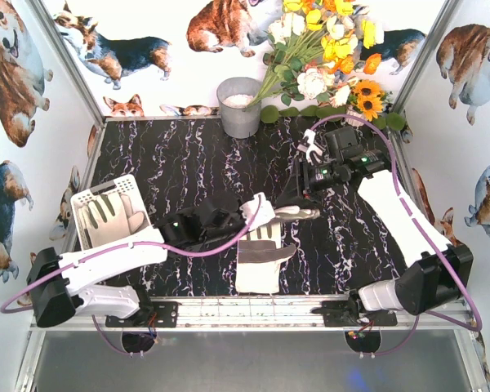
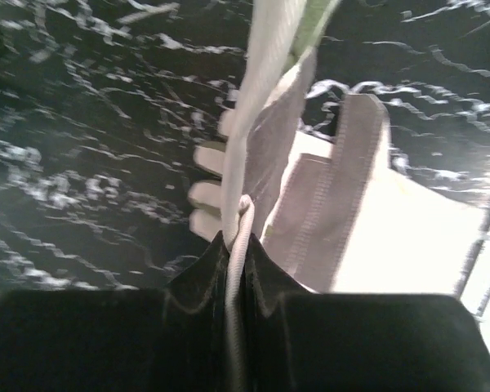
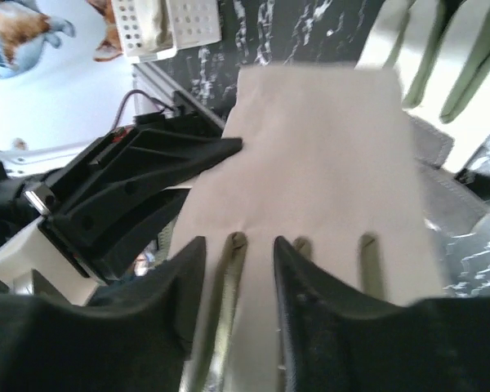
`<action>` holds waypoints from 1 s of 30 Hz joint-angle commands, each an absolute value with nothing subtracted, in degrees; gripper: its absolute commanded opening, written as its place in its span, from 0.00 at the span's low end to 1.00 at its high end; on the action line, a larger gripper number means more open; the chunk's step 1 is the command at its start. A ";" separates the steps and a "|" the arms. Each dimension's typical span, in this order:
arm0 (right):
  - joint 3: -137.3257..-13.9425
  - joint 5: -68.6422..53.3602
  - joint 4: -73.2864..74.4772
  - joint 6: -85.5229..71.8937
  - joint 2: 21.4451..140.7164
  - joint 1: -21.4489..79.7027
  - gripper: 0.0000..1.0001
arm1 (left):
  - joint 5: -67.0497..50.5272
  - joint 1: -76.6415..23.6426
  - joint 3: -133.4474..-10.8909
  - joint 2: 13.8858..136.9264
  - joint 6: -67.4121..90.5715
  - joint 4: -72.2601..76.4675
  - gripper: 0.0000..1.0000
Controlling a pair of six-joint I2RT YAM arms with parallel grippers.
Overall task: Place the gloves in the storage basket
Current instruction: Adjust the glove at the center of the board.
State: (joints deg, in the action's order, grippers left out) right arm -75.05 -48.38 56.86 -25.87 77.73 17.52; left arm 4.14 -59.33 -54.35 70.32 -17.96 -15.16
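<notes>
Cream glove (image 3: 310, 155) is pinched at its edge by the left gripper (image 2: 235, 238). Its fingers are straddled by the parted right gripper (image 3: 238, 255). Bare table (image 1: 180, 163) is seen at upper centre.

Storage basket (image 1: 82, 204) at table (image 1: 180, 163) left, glove (image 1: 114, 216) inside; second glove (image 1: 257, 265) near centre front; bucket (image 1: 239, 110) at back.

The left claw (image 2: 235, 245) is matt black. The glove (image 2: 261, 98) pinched in it is cream-white with a grey-brown stitched patch. Just nearside of that claw, a 2nd glove (image 1: 257, 261) shows the same 2 colours. The right claw (image 3: 238, 249) is black against pale beige cloth with olive-grey fingers. Under both claws the table (image 1: 171, 163) is black marble veined white. Left of the left claw sits a white lattice basket (image 1: 88, 198). Beyond the claws are a grey bucket (image 1: 239, 114), yellow, white and orange flowers (image 1: 327, 49), and white walls (image 1: 441, 147) printed with tan corgis.
</notes>
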 commanded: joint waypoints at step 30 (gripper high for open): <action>-68.49 -30.17 44.23 -30.97 61.80 12.04 0.79 | -14.66 -31.25 -50.82 53.76 21.20 -37.53 0.00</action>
